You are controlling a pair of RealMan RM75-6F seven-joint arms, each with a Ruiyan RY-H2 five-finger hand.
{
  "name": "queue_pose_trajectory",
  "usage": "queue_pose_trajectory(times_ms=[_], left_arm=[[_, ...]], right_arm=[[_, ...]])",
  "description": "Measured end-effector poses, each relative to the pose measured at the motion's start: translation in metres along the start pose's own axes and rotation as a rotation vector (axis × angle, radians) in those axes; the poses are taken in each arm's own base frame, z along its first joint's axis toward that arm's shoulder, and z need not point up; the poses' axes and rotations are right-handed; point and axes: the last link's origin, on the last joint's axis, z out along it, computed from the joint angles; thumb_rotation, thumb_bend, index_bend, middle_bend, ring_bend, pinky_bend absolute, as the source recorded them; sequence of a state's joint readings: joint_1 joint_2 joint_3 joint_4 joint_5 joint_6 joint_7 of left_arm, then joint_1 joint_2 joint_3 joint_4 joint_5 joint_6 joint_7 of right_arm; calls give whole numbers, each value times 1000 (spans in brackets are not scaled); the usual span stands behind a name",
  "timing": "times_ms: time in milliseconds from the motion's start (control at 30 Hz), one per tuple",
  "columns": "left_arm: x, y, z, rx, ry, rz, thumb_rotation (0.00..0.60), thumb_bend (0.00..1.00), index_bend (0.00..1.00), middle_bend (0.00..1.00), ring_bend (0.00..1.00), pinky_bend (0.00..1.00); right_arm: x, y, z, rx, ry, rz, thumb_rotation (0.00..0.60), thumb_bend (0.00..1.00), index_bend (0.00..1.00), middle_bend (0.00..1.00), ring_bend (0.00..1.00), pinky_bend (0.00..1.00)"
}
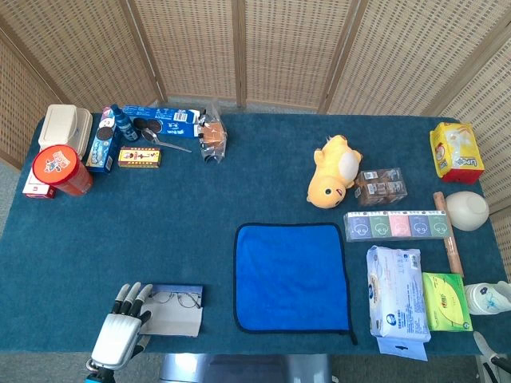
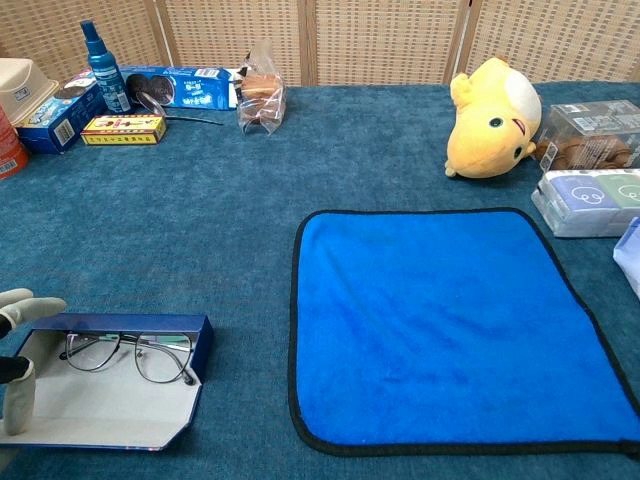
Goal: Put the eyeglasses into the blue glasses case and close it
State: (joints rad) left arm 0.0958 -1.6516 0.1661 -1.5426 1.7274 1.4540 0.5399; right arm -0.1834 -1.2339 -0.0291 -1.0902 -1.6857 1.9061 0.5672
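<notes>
The blue glasses case [image 1: 182,321] lies open near the table's front left edge, its white inside facing up. The thin-framed eyeglasses [image 1: 177,300] lie inside it against the blue back wall. In the chest view the eyeglasses [image 2: 130,355] sit in the case [image 2: 130,322], with the white lid flap spread toward me. My left hand [image 1: 120,333] is at the case's left end with its fingers stretched out. One fingertip [image 2: 28,305] touches the far left corner, and another [image 2: 15,395] rests on the white flap. My right hand shows only at the head view's bottom right edge.
A blue cloth [image 1: 291,276] lies right of the case. A yellow plush toy [image 1: 335,169], snack boxes and tissue packs [image 1: 395,302] fill the right side. A red tub [image 1: 60,169], a spray bottle, cookie boxes and a bag stand at the back left.
</notes>
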Motion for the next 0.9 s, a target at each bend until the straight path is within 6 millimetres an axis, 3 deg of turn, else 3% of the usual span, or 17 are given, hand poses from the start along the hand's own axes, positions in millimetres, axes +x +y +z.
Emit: queue_pose_trajectory(times_ms=[700, 900], left_arm=[[23, -6, 30, 46, 88, -123, 600, 381, 591, 115, 0, 40], [25, -5, 46, 56, 113, -143, 600, 378, 464, 77, 0, 45]], right_arm=[[1, 1, 0, -7, 4, 2, 565, 278, 71, 207, 184, 206], [3, 2, -2, -10, 11, 0, 569, 279, 71, 207, 184, 205]])
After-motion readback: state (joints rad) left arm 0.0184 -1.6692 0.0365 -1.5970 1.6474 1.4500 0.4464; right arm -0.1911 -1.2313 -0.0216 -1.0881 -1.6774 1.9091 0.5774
